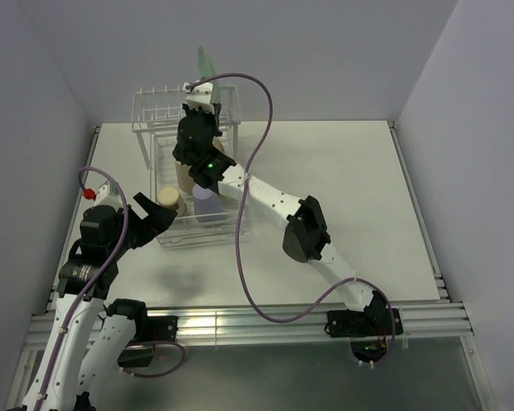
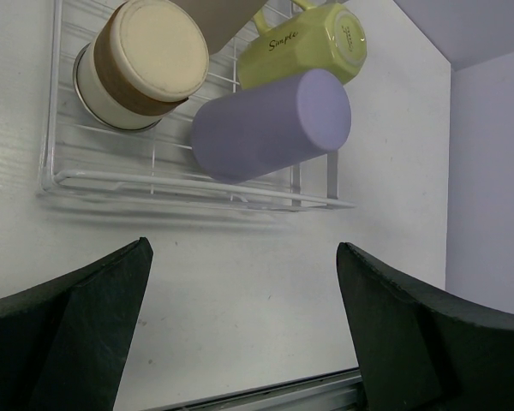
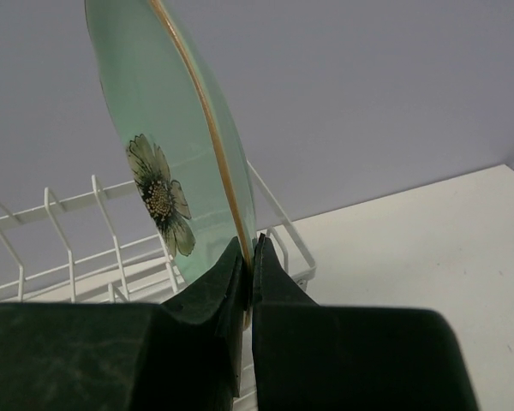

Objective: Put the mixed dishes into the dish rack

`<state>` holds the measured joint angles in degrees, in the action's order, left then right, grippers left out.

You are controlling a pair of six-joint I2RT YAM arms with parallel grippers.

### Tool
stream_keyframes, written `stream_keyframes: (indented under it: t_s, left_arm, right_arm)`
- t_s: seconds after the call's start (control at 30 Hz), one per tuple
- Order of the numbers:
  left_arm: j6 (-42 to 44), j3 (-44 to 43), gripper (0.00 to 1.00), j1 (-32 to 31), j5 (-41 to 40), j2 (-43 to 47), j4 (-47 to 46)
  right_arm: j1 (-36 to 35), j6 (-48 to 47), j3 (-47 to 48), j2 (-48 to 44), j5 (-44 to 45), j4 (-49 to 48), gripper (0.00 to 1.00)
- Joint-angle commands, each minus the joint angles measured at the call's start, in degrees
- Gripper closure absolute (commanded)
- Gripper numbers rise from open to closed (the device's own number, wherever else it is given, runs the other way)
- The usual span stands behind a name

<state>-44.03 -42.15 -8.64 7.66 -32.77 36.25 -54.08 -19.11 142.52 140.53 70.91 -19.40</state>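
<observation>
**Loading stage, three views.** The white wire dish rack (image 1: 144, 137) sits at 11 o'clock on the white table (image 1: 351, 188), with its upright prongs at the far end near the back wall. Bare tabletop runs from 1 to 5 o'clock.

The right gripper (image 3: 249, 278) has its fingers pressed together on the gilt lower rim of the mint-green plate with a flower motif (image 3: 167, 163). It holds the plate on edge over the prong end.

The left gripper (image 2: 240, 330), fingers spread and empty, hovers over bare table at the rack's 8 o'clock edge.

In the tray:
- a lavender cup (image 2: 270, 124) stands upside down
- a pale yellow-green handled mug (image 2: 313, 38), lettered "Simple", is at its 12 o'clock
- a tan cup (image 2: 150, 56) is at 10 o'clock, seemingly nested in a cream vessel (image 2: 103, 98)
</observation>
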Motion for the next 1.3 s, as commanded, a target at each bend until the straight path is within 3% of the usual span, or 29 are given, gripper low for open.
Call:
stream_keyframes:
  t_s: [0.0,0.37,1.27]
  left_arm:
    - [1.75,-2.59,0.04,0.12,-0.63,0.26,-0.92]
    - [1.67,-2.06,0.04,0.12,-0.19,1.05,-0.83]
    - [1.32,-2.41,0.03,0.12,-0.02,1.93,-1.09]
  right_arm:
    - [0.03,-0.75,3.65,-2.18,3.44,-10.48,1.00]
    - [0.03,-2.51,2.59,-4.21,4.49,-13.65,1.00]
    - [0.56,5.58,6.19,0.62,2.65,-6.62,0.96]
